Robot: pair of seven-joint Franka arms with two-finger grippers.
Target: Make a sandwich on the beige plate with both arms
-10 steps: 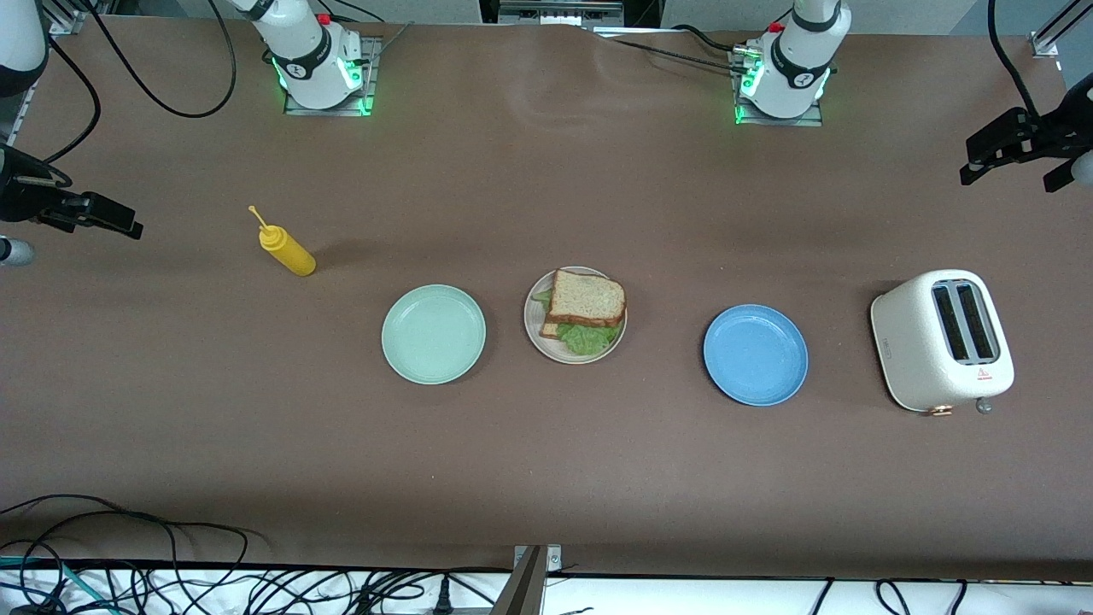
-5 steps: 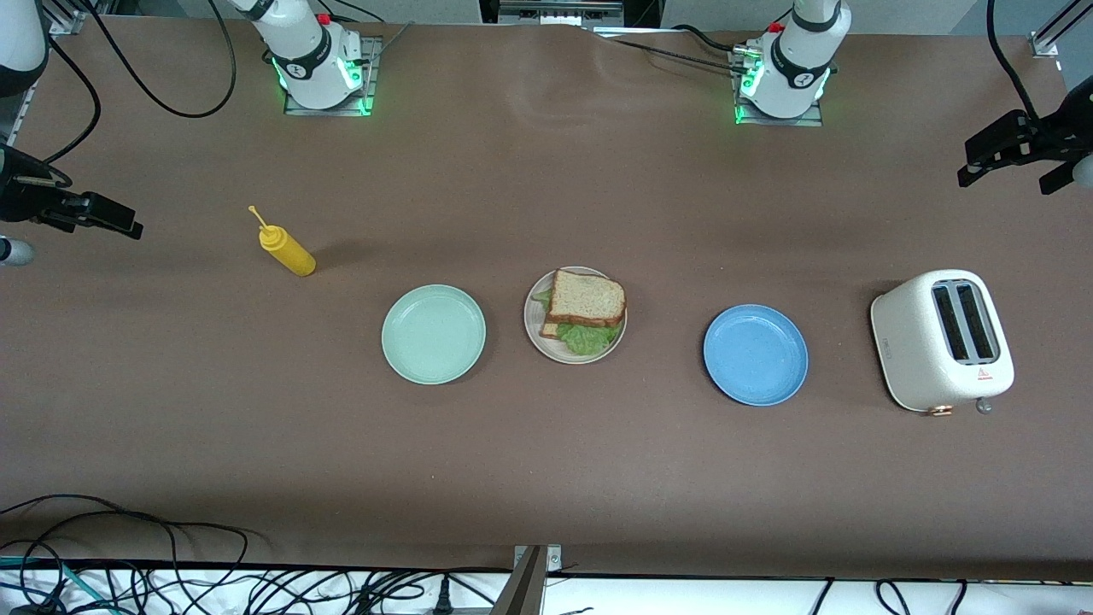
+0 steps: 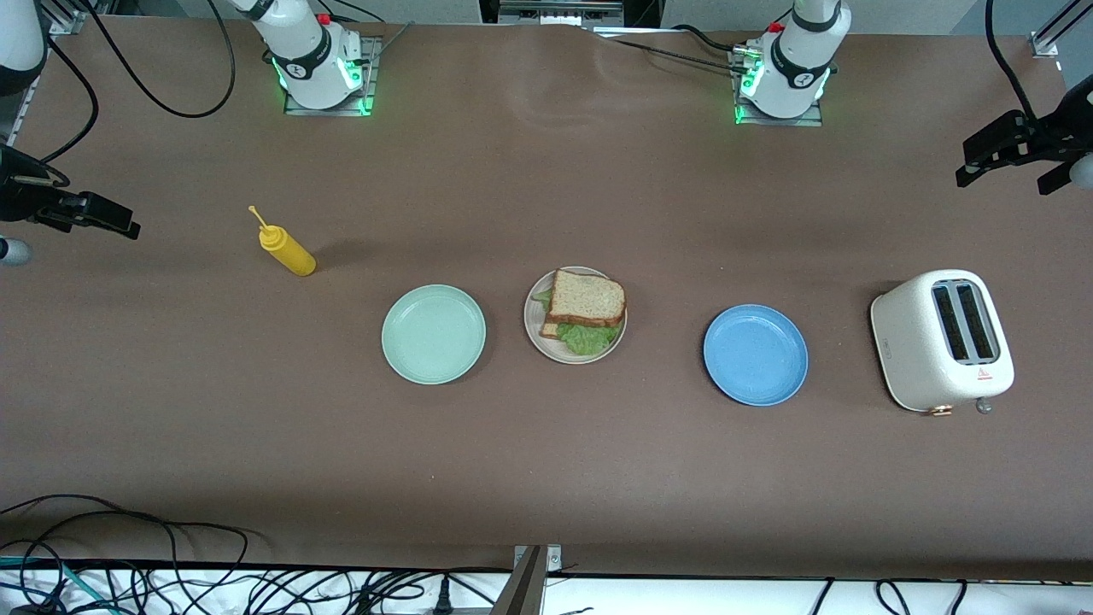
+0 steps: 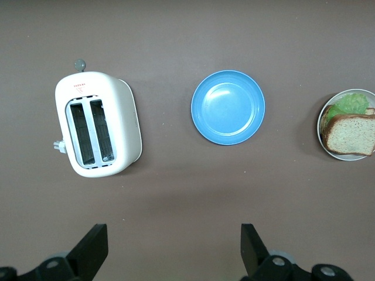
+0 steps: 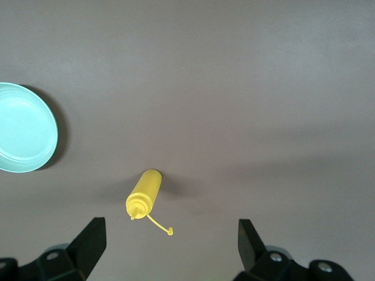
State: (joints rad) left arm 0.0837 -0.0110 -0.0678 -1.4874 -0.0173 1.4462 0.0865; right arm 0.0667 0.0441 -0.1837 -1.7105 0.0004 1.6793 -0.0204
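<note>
Front view shows the left end effector [image 3: 1008, 158] up at the left arm's end of the tabletop [image 3: 546, 461], holding still, while the right end effector [image 3: 73, 212] at the right arm's end has barely shifted. In each wrist view the fingers [image 4: 94, 246] [image 5: 91, 243] stand wide apart with nothing between them; both hang clear of the work, the left over bare tabletop near the toaster [image 3: 943, 340], the right over bare tabletop near the yellow squeeze bottle [image 3: 289, 248]. That stillness, with nothing held, suggests the building is done and the arms are at rest

Between the mint green plate [image 3: 434, 334] and the blue plate [image 3: 756, 354], both bare, sits the beige plate [image 3: 538, 337], carrying the sandwich [image 3: 585, 303]. Its top slice is speckled wholegrain with a brown crust, lying slightly askew over the lower slice, whose corner peeks out. Ruffled green lettuce spills from the edge nearer the front camera. The stack looks settled and stays within the plate's rim
</note>
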